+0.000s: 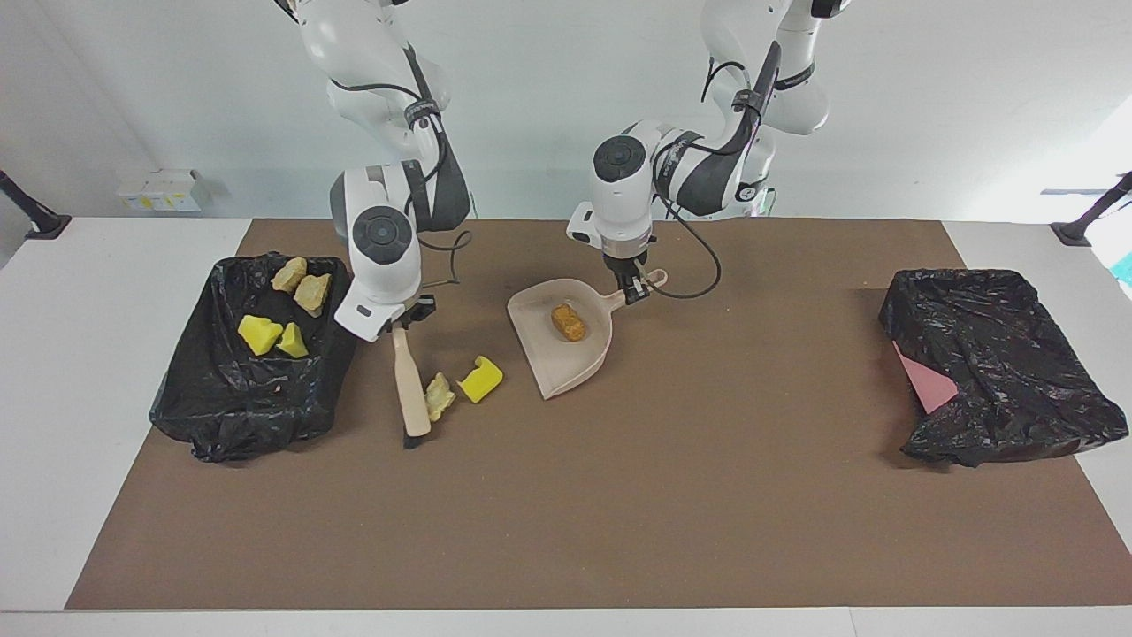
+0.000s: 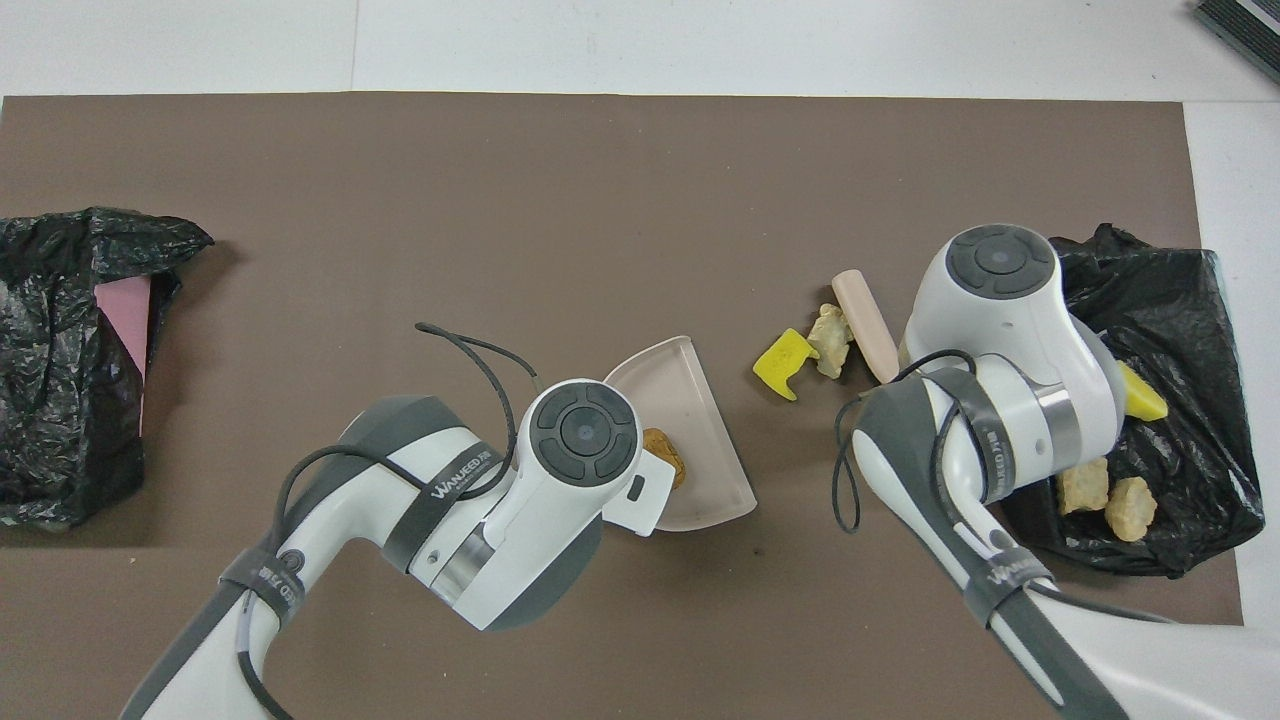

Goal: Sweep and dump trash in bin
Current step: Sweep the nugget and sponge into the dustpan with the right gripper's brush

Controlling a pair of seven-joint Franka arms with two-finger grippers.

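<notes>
The right gripper is clamped on the handle of the beige plastic hand brush, though from overhead the arm's white wrist covers the grip entirely and only the brush's outer length shows. The brush slants down from the gripper to the brown mat, its dark bristles at the low end barely visible. Pressed against the brush, on the side toward the left arm, lies a pale tan crumbly lump, which touches a bright yellow notched sponge chunk; both rest on the mat between the brush and the dustpan. The left gripper is closed on the short handle of the beige plastic dustpan — the fingers themselves are hidden from overhead beneath the wrist. Just below that gripper, inside the pan near its back wall, sits a golden-brown bread-like lump, half covered by the arm in the overhead view. Beside the right gripper, toward the right arm's end of the table, the black-bag-lined bin holds two yellow sponge pieces and two tan lumps, partly masked from above. Well off past the left gripper, a second crumpled black bag shows a pink patch — what it is cannot be told.
</notes>
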